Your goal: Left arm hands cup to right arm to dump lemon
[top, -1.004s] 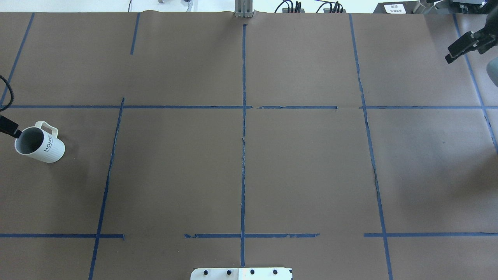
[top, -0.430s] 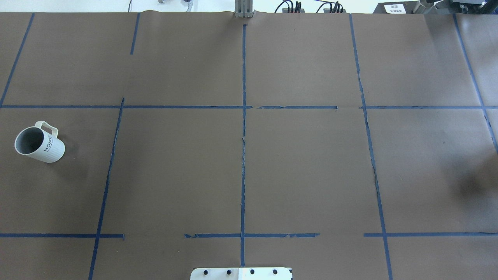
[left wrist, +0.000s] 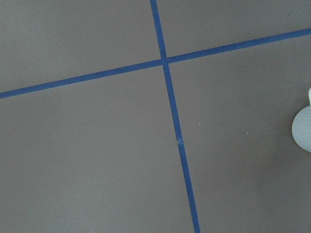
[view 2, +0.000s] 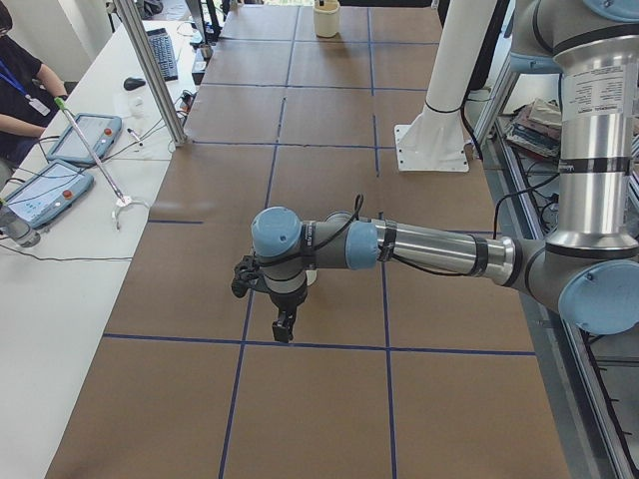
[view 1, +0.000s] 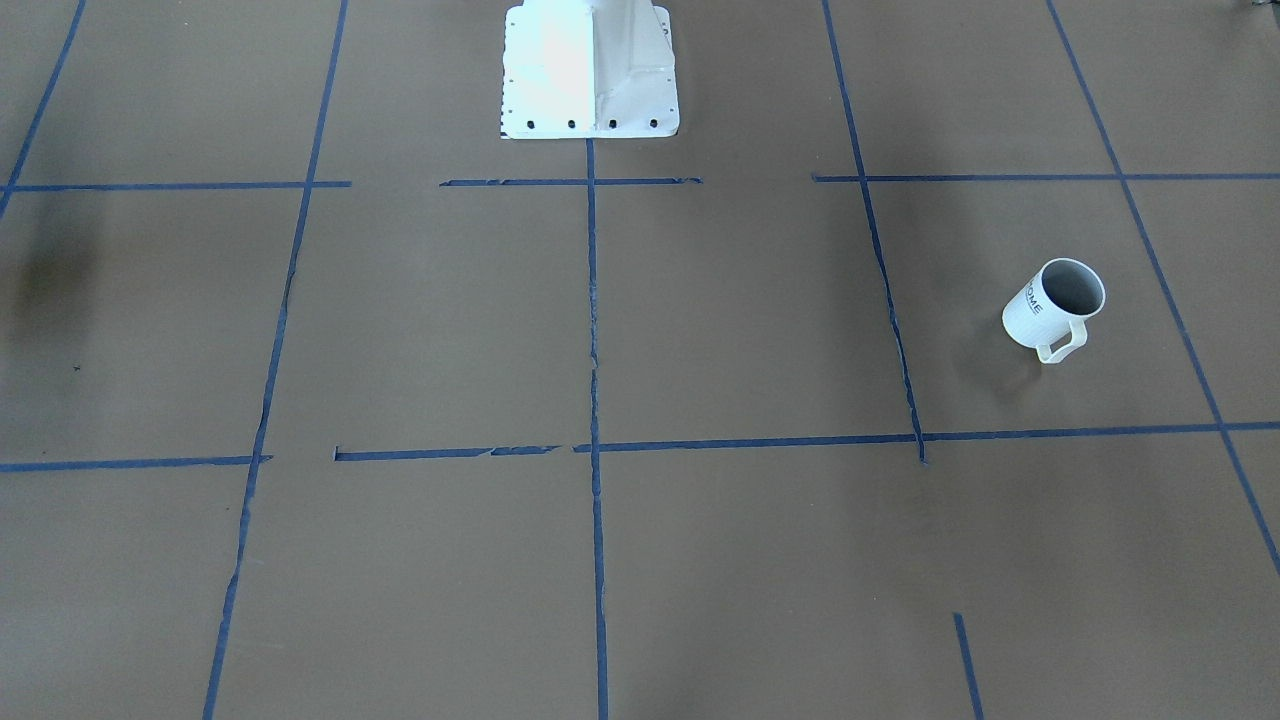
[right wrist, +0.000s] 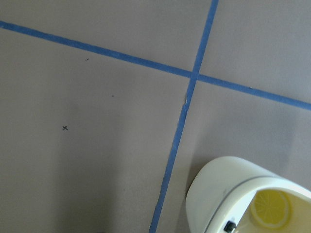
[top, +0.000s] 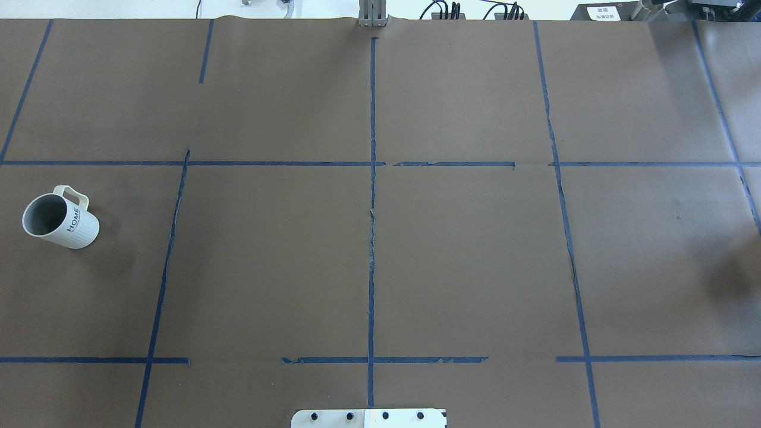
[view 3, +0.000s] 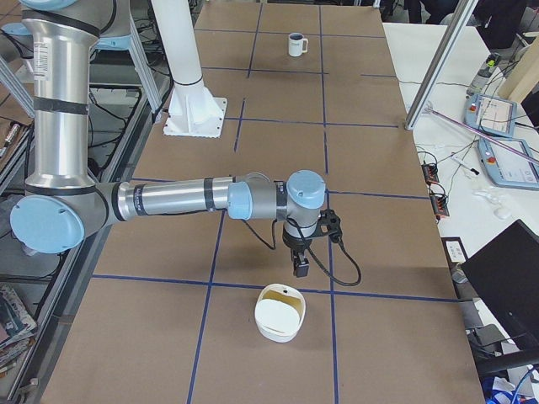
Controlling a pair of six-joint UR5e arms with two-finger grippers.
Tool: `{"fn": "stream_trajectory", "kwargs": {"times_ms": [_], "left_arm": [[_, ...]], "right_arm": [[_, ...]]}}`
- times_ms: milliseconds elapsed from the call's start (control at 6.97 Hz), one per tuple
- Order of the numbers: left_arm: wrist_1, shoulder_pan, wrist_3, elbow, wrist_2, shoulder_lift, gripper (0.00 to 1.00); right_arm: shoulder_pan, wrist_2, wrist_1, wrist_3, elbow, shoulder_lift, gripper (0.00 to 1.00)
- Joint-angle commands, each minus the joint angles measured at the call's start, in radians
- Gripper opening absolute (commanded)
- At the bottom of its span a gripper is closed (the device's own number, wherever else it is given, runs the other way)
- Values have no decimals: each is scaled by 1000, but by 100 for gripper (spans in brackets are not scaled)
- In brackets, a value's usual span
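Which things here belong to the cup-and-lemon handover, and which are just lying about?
Job: cup; lemon, lying in the cream tub; left gripper; right gripper.
Lying about: teach pendant, keyboard, mouse, all on the side table.

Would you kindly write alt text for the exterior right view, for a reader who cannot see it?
The right arm reaches out over the brown, blue-taped table, its gripper pointing down beside a cream round container. A white mug stands upright at the table's far end.
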Motion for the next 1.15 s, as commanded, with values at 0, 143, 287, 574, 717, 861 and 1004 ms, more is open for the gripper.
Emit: {"fn": "stream_trajectory", "kwargs": {"times_ms": [0, 143, 287, 574, 717, 861, 1004], "left_arm": [[1, -4, -2, 8, -18, 16, 100], [1, -4, 1, 25, -35, 17, 100], [3, -4, -5, 25, -34, 26, 100], [9, -4, -4, 9, -24, 45, 100], [6, -4, -4, 5, -24, 48, 100], [6, -4, -2, 3, -24, 49, 100], [4, -4, -1, 3, -24, 49, 100]], "right_arm": [[9, 13, 3, 22, 32, -43, 100], [7, 13, 3, 24, 32, -42, 100], [7, 15, 3, 25, 32, -43, 100], [9, 12, 3, 24, 30, -48, 100], [9, 12, 3, 24, 32, -57, 100], [10, 12, 3, 24, 32, -58, 100], [10, 12, 3, 25, 32, -58, 100]]}}
